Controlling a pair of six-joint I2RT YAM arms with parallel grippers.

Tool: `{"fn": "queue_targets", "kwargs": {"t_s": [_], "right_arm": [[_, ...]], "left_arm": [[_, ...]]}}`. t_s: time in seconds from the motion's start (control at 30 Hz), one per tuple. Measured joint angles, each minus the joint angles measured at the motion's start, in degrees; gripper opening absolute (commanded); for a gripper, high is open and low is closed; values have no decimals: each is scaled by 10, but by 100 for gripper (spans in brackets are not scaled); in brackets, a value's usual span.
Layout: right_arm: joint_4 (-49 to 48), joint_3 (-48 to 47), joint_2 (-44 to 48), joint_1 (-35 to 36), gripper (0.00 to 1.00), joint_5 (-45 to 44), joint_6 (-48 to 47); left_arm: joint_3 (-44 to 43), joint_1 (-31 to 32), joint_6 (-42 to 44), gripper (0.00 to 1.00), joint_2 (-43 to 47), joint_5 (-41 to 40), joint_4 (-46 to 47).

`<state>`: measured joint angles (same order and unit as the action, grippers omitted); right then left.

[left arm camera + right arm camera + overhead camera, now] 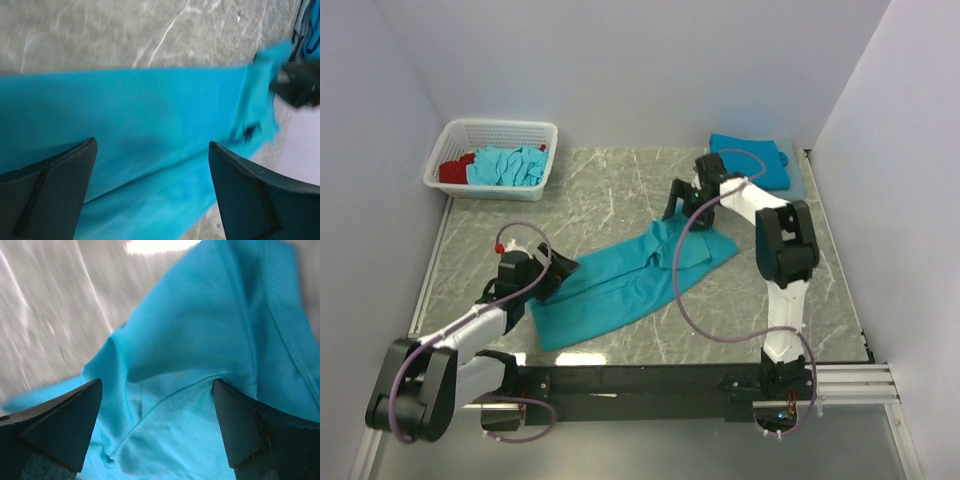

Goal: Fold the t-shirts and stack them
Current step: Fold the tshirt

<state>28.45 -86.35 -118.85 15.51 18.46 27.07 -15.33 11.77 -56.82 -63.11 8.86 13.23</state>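
Across the middle of the desk point(610, 190) a teal t-shirt point(630, 280) is laid out half folded, with the left pincer point(563, 270) and right pincer point(674, 210) held wide open and empty over its opposite ends, seemingly so that both ends can be gripped together.

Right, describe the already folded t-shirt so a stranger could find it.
Start at the grey marble-patterned table and go to its far right corner. The folded t-shirt lies there as a neat teal rectangle; the other teal t-shirt sprawls mid-table, and crumpled turquoise clothes sit in the white basket.
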Motion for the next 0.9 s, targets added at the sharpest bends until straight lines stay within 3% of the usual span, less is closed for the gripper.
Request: {"fn": "queue_targets", "kwargs": {"t_s": [0.23,0.37,0.67,0.8,0.9], "right_arm": [[81,-330,-202,4,98,20,-22],[106,-436,-263,11,98,47,-32],[109,-449,-269,21,99,80,-60],[125,-429,-240,34,99,35,-97],[122,-346,-159,50,99,-7,-104]], "left_arm": [[42,61,-76,99,92,-17,-47],[69,122,-131,100,135,-23,-54],[70,219,-127,99,248,-11,-179],[7,226,-57,99,221,-17,-250],[-70,226,10,99,171,-30,-270]]}}
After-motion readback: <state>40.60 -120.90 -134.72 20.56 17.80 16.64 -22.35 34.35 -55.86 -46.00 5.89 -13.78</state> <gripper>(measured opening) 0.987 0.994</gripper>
